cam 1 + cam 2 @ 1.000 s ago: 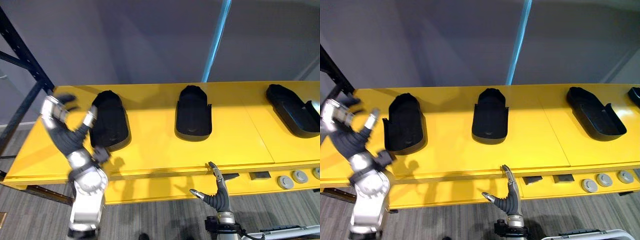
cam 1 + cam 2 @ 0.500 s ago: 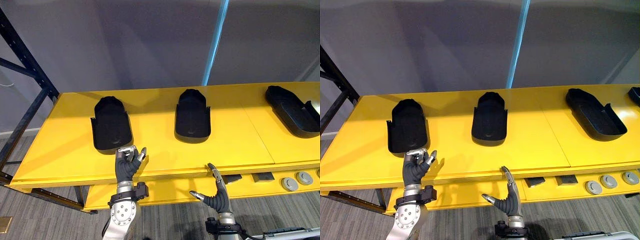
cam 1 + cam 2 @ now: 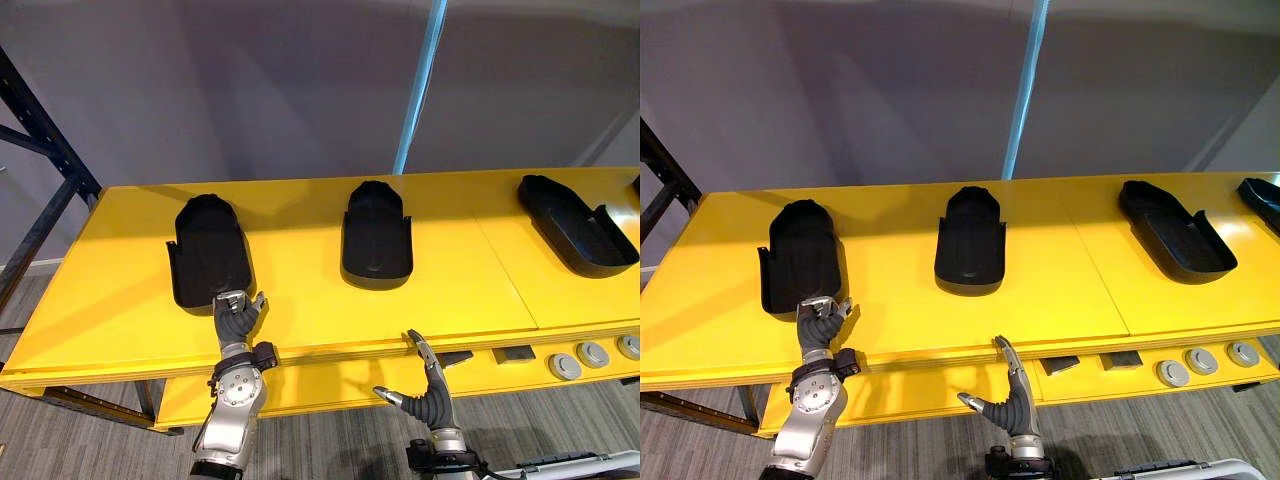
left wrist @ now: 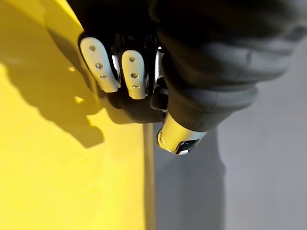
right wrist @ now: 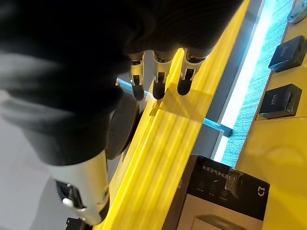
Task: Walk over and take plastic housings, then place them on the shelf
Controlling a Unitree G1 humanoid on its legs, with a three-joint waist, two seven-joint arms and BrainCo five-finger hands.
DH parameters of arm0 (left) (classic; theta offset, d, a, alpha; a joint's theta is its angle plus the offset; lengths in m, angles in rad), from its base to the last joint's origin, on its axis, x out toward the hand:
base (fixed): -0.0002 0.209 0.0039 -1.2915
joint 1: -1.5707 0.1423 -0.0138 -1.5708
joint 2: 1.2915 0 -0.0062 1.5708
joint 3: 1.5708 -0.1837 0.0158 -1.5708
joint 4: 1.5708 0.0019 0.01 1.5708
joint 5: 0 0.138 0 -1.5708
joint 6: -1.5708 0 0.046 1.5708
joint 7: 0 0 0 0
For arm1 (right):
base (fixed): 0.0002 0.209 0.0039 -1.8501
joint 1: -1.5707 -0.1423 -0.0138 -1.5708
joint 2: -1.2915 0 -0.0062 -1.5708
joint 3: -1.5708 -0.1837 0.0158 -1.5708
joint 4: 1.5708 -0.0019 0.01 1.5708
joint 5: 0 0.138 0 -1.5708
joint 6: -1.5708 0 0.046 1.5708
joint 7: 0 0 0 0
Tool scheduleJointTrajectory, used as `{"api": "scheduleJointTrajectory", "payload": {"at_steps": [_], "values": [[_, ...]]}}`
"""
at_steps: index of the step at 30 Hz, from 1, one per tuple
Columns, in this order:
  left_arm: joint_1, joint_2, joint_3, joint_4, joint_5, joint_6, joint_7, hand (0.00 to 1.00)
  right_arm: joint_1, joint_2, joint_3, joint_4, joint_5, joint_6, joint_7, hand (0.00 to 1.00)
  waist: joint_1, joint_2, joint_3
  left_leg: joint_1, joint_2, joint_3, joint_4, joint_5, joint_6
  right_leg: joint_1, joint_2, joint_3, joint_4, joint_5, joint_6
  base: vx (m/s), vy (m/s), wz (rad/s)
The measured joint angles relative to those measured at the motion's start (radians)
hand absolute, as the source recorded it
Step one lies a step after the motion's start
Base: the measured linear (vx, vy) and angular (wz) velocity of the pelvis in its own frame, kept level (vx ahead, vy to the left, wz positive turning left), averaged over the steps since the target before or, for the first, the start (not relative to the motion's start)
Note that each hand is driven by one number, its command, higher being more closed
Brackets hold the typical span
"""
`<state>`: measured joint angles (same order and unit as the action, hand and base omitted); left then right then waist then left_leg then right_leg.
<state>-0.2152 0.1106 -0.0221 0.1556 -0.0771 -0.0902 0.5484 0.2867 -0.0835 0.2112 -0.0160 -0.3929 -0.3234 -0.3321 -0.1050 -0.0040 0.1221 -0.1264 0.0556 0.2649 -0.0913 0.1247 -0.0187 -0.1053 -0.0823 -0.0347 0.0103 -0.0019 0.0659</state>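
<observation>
Dark-ribbed left hand meets the near rim of a smooth black, scoop-shaped plastic housing on the yellow shelf; whether it grips cannot be told. Below the shelf's front edge the right hand hangs spread open. On the shelf top lie a second housing and a third housing.

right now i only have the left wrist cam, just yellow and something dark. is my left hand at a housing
observer: yes, the left hand is at the near end of the leftmost housing; I can't tell whether it grips it.
operator: any others nearby
observer: a middle housing lies further right on the same yellow table.
operator: where's the right hand
observer: the right hand is open, low in front of the table's edge, holding nothing.
</observation>
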Motion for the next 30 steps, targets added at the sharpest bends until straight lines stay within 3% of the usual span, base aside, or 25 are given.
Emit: {"api": "scheduleJointTrajectory", "payload": {"at_steps": [10,21,22,27,30], "values": [[-0.055,0.067,0.089,0.080,-0.060,0.005,0.044,1.00,-0.001,-0.001,0.006,0.019,0.002,0.000,0.003,0.00,0.003,-0.023,-0.010,0.003,0.005,0.004,0.000,-0.001,-0.001,0.002,0.004,0.003,-0.002,0.002,-0.003,0.00,0.000,0.00],[-0.062,0.088,0.177,0.100,-0.099,0.004,0.081,1.00,-0.005,-0.010,0.007,0.035,0.003,0.000,0.002,0.00,0.007,-0.035,-0.012,0.010,0.004,-0.003,0.000,-0.001,-0.002,0.015,0.004,-0.003,-0.005,0.002,-0.003,0.00,0.000,0.01],[-0.054,0.080,0.184,0.088,-0.100,0.004,0.083,0.00,-0.005,-0.010,0.007,0.039,0.003,0.000,0.002,0.00,0.008,-0.039,-0.013,0.013,0.004,-0.004,0.000,-0.001,-0.002,0.018,0.004,-0.003,-0.006,0.002,-0.003,0.00,0.000,0.00],[0.125,0.002,0.139,-0.225,-0.096,-0.011,0.076,0.00,-0.004,-0.001,-0.006,0.044,0.003,0.000,0.002,0.00,0.009,-0.042,-0.013,0.018,-0.003,-0.011,0.000,-0.001,-0.001,0.025,0.003,-0.009,-0.004,0.001,-0.003,-0.01,0.009,0.03],[0.255,-0.032,0.043,-0.399,-0.069,-0.042,0.038,0.00,-0.010,0.003,-0.021,0.063,0.004,0.000,0.003,0.00,0.017,-0.039,-0.012,0.033,-0.004,-0.014,-0.001,-0.001,-0.002,0.038,0.002,-0.012,0.002,-0.005,-0.002,-0.03,0.002,0.04]]}}
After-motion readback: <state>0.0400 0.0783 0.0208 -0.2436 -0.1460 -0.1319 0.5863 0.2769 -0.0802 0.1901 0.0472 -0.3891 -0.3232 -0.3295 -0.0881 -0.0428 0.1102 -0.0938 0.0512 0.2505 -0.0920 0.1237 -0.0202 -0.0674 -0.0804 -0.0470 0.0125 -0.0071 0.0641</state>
